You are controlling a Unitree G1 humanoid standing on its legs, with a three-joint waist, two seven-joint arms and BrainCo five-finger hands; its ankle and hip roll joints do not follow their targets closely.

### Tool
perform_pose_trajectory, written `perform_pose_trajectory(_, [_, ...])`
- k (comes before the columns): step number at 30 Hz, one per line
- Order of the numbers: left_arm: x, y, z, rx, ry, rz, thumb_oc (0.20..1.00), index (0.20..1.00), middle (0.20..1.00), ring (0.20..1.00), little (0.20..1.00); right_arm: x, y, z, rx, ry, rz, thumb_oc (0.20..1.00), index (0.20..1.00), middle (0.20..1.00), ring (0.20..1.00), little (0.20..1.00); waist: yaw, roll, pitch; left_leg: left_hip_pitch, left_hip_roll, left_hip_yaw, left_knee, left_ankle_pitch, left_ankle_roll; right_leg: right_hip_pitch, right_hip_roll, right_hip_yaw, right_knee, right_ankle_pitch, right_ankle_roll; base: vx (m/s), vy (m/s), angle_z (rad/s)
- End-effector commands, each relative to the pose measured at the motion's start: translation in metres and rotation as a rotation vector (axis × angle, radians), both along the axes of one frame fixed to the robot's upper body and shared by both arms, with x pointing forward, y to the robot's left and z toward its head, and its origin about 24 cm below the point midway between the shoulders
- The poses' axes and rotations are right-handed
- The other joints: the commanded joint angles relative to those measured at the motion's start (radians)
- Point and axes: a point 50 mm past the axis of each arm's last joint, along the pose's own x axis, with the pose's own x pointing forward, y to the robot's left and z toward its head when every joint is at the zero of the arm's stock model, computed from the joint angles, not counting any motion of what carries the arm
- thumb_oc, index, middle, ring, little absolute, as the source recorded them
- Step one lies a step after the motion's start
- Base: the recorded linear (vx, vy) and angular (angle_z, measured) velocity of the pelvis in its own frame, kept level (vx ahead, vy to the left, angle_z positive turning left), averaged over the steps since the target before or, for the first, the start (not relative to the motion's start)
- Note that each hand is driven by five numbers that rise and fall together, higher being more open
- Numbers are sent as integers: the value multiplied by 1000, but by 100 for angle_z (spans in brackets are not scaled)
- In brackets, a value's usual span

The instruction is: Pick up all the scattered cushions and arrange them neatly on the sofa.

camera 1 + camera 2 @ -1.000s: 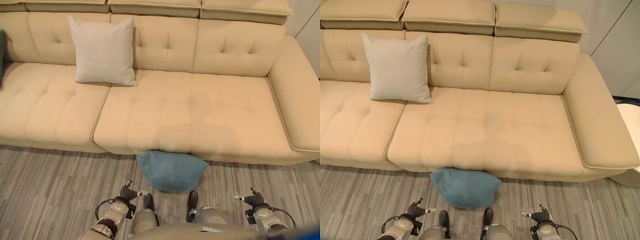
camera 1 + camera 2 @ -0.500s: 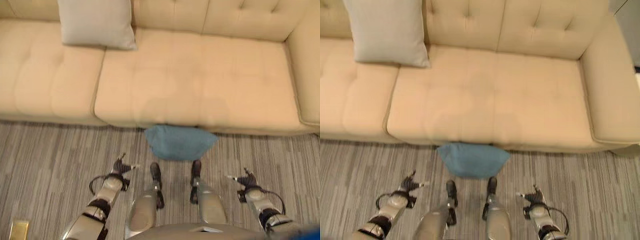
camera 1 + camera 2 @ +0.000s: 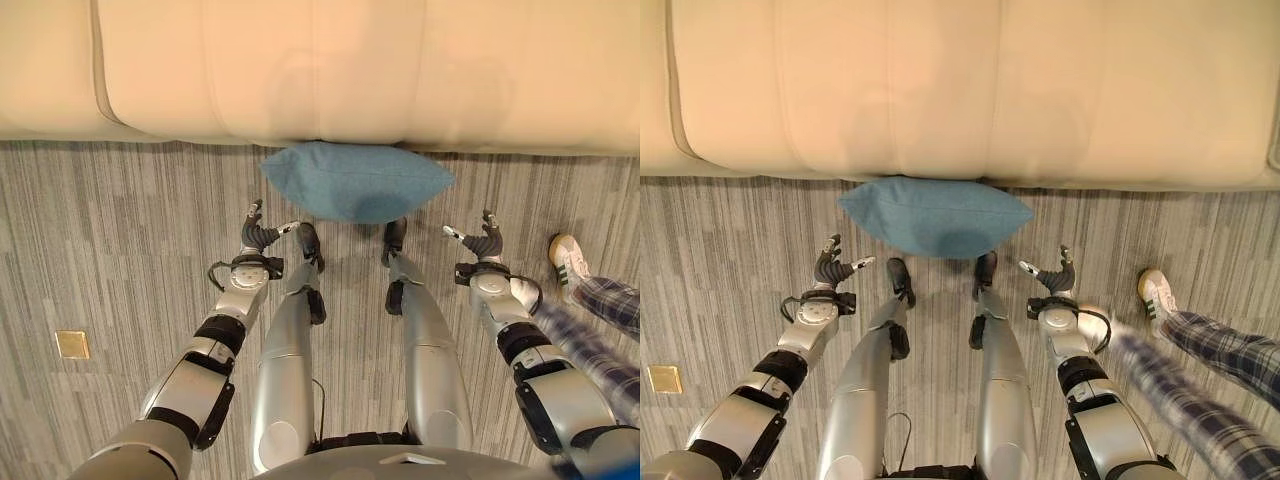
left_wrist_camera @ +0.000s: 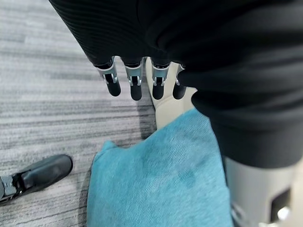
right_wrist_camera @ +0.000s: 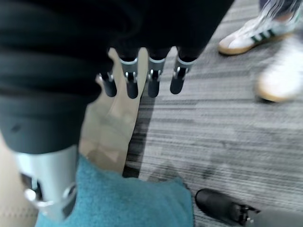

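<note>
Beside the teal cushion [image 3: 352, 181], sofa [image 3: 300, 70] front and a person's shoe [image 3: 567, 260].

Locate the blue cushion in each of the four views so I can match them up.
Left eye view: blue cushion on the floor against the sofa's front edge, top centre, between the two hands.
Right eye view: same spot, slightly left of centre.
Left wrist view: past the left hand's fingers, lower middle.
Right wrist view: bottom edge, below the right hand's fingers.
Shared landmark: the beige sofa's base touching the cushion.
</note>
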Motion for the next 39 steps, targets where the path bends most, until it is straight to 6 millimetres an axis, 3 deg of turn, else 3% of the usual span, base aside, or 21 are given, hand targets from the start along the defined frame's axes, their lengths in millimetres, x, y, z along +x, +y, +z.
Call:
perform_pose_trajectory(1, [-13, -5, -14, -27, 2, 9, 1000, 1000, 1000, 1000, 1000, -17, -6, -14, 3, -7, -42, 1000, 1000, 1000, 1000, 1000, -2, 36, -106, -49, 10, -66, 23, -61, -78, -21, -21, 7, 10, -3, 104, 11, -17, 4])
perform_pose_trajectory(11, [1, -23, 1, -13, -32, -48, 1000, 1000, 1000, 1000, 1000, -5, 11, -3, 3, -39, 16, 1000, 1000, 1000, 1000, 1000, -5, 50, -126, -134, 2, -83, -10, -44, -75, -127, -25, 22, 16, 3, 107, 1, -1, 0])
perform_pose_trajectory(20, [8, -27, 10, 15, -43, -68, 1000, 1000, 1000, 1000, 1000, 2, 16, 4, -18, -47, 40, 1000, 1000, 1000, 1000, 1000, -12, 48, -134, -185, 3, -86, -21, -29, -75, -183, -24, 27, 19, 14, 112, -2, -5, 1])
perform_pose_trajectory(32, [-4, -23, -9, -10, 13, -55, 1000, 1000, 1000, 1000, 1000, -13, 6, -19, -19, 34, 28, 1000, 1000, 1000, 1000, 1000, -1, 48, -195, -140, -4, -89, -83, -12, -75, -153, -19, 26, -17, 20, 115, 9, -8, 0])
perform_pose_trajectory(37, [-23, -19, -39, -16, 124, -59, 1000, 1000, 1000, 1000, 1000, -33, -3, -48, -30, 159, 32, 1000, 1000, 1000, 1000, 1000, 4, 45, -242, -9, -11, -97, -127, -12, -82, -31, -12, 6, -55, 16, 116, 8, -13, -1])
perform_pose_trajectory(39, [-40, -15, -60, -11, 208, -59, 1000, 1000, 1000, 1000, 1000, -49, -9, -66, -38, 244, 34, 1000, 1000, 1000, 1000, 1000, 5, 41, -260, 88, -17, -101, -151, -16, -88, 64, -7, -7, -83, 15, 117, 38, -22, -7])
